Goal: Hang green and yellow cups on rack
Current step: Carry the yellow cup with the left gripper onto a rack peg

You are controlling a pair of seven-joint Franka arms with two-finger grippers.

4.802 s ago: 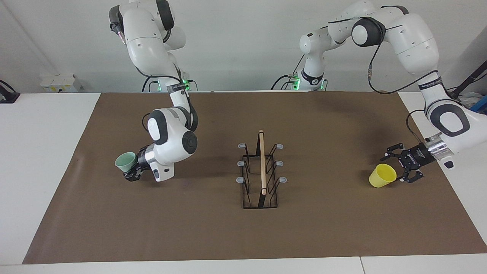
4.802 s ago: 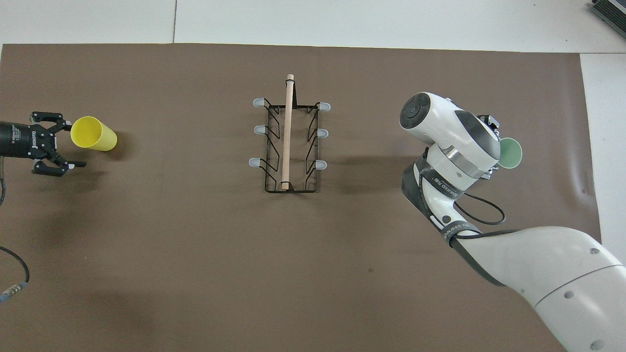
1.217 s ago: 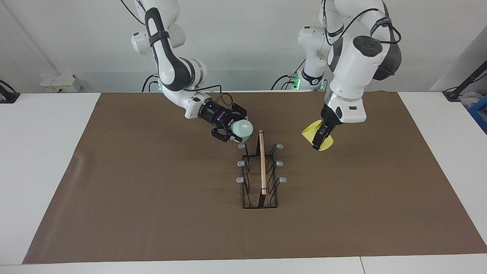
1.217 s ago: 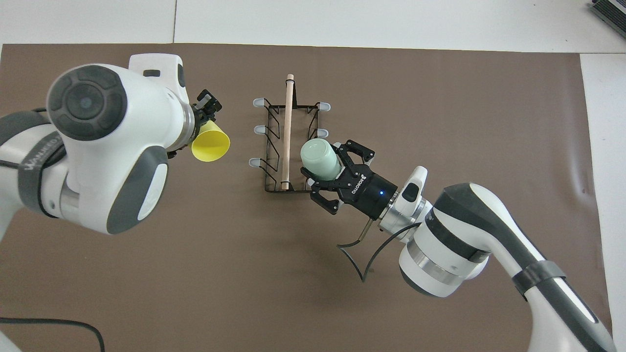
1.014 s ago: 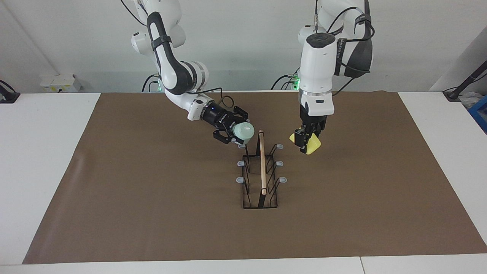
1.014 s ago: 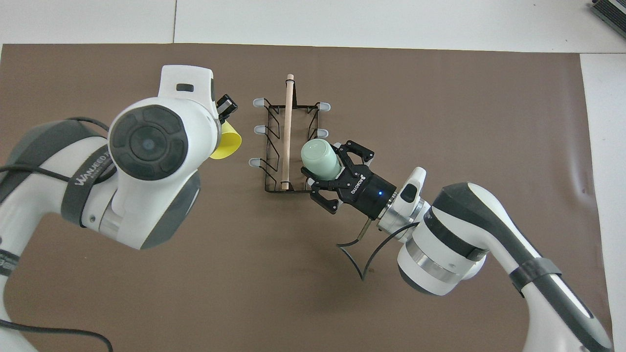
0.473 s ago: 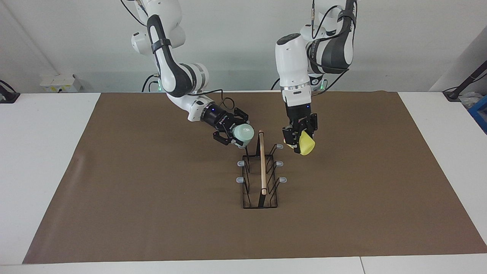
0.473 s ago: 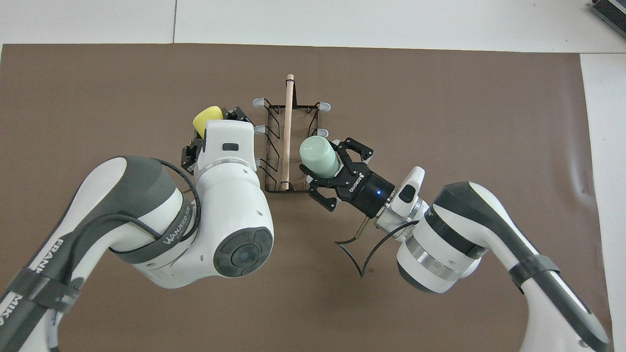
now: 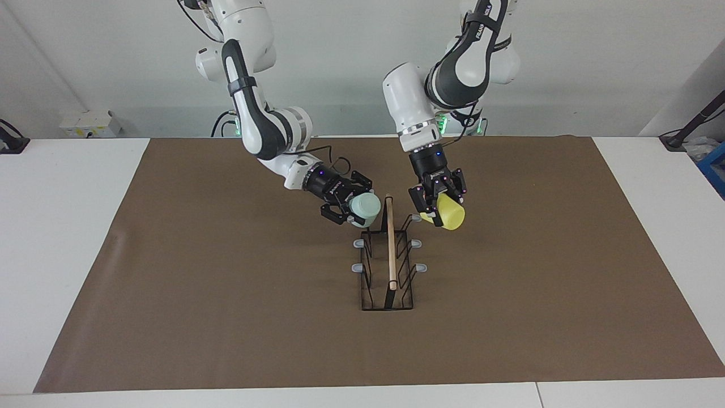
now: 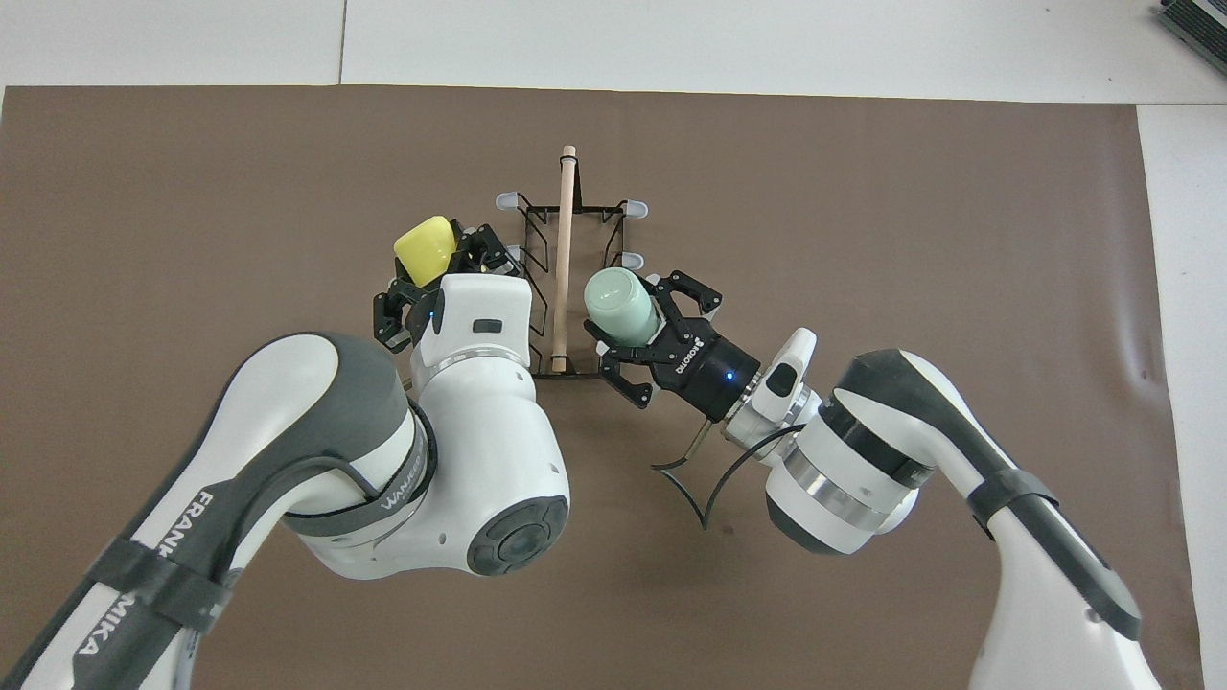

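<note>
The black wire rack (image 9: 387,294) (image 10: 537,287) with its wooden rod stands mid-mat. My right gripper (image 9: 352,207) (image 10: 640,318) is shut on the mint green cup (image 9: 366,207) (image 10: 619,305), which is tilted, bottom up in the overhead view. It hangs over the rack's prong closest to the robots on the right arm's side and hides it. My left gripper (image 9: 437,205) (image 10: 449,264) is shut on the yellow cup (image 9: 451,213) (image 10: 425,246), held tilted well above the mat beside the rack's corresponding prong on the left arm's side. Whether either cup touches a prong cannot be told.
A brown mat (image 9: 226,317) covers the table between white margins. Grey-tipped prongs (image 9: 357,267) stick out from both long sides of the rack. Both arms lean in over the part of the mat between the rack and the robots.
The left arm has swung round and brought the yellow cup closer to the rack, turning it. The right gripper has brought the green cup over the prong.
</note>
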